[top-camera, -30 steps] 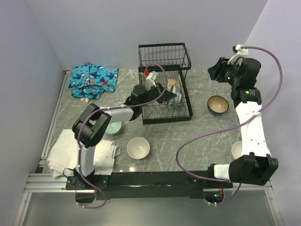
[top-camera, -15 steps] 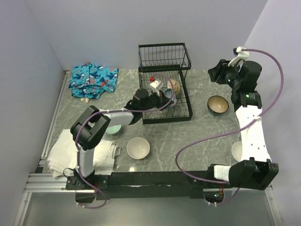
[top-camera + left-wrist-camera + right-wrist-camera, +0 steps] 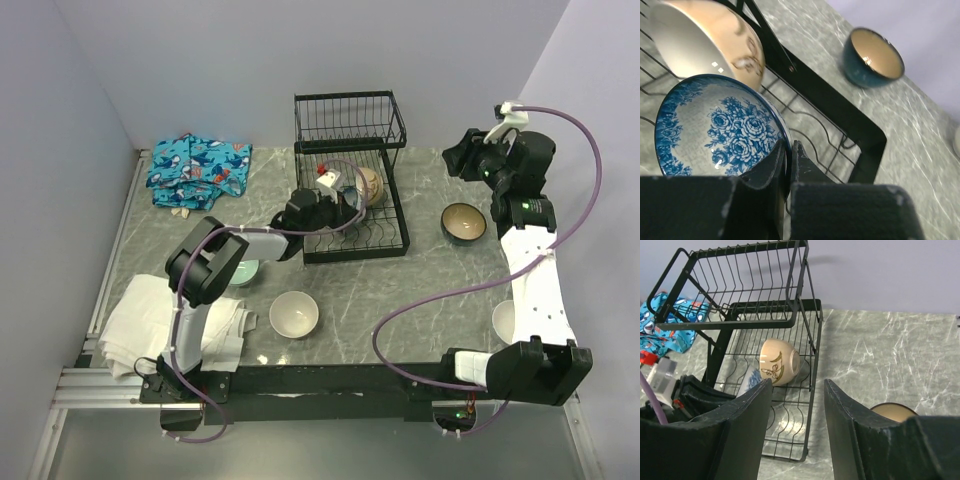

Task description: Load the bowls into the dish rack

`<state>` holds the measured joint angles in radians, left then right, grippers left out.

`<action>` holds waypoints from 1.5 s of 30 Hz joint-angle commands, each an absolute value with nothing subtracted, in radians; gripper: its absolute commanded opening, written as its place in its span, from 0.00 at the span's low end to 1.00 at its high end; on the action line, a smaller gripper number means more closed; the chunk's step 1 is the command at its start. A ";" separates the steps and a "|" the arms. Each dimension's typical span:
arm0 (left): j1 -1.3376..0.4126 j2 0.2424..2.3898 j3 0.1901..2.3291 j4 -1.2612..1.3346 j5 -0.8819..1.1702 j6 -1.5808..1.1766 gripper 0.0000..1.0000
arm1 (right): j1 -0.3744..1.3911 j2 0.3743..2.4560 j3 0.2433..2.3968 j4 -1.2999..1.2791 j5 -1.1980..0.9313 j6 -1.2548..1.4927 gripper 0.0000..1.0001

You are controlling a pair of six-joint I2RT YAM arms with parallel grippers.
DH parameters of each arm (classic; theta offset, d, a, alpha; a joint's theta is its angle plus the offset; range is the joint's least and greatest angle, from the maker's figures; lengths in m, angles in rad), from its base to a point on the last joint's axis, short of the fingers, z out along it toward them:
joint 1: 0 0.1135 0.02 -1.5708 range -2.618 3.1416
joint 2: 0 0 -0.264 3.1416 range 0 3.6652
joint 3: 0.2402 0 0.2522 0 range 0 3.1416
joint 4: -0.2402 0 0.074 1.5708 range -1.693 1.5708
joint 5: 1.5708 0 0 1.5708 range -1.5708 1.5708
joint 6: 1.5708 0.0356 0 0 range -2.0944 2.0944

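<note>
The black wire dish rack (image 3: 396, 222) stands at the back middle. A cream bowl with a leaf pattern (image 3: 371, 183) lies on its side inside it. My left gripper (image 3: 335, 207) is shut on the rim of a blue-and-white bowl (image 3: 720, 125), held tilted over the rack's bars next to the cream bowl (image 3: 705, 40). My right gripper (image 3: 797, 385) is open and empty, high above the table right of the rack. A brown bowl (image 3: 464, 222) sits right of the rack. A cream-white bowl (image 3: 294, 313), a pale green bowl (image 3: 241, 272) and a white bowl (image 3: 503, 318) sit on the table.
A blue patterned cloth (image 3: 197, 170) lies at the back left. A white towel (image 3: 150, 325) lies at the front left under the left arm. Walls close in the back and both sides. The rack's upright back section (image 3: 740, 290) rises behind its base.
My left gripper has shifted a little toward me and lower inside the rack with the blue-and-white bowl, and its elbow has swung right. The right arm has barely moved.
</note>
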<state>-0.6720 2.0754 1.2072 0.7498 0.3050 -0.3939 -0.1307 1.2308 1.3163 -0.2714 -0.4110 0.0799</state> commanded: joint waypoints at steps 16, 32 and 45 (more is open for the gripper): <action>-0.617 2.154 1.387 0.848 0.231 -0.423 0.01 | -0.124 1.310 1.419 -0.273 -0.396 0.078 0.51; -0.522 2.315 1.428 1.262 0.422 -0.980 0.01 | -0.045 1.342 1.440 -0.314 -0.338 0.009 0.51; -0.538 2.347 1.462 1.151 0.335 -0.963 0.01 | -0.014 1.318 1.393 -0.299 -0.322 -0.032 0.51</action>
<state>-0.5274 2.3428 1.3819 1.1355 0.3756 -0.9482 -0.0177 1.3430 1.4052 -0.3290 -0.3325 -0.0212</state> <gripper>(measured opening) 0.079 0.513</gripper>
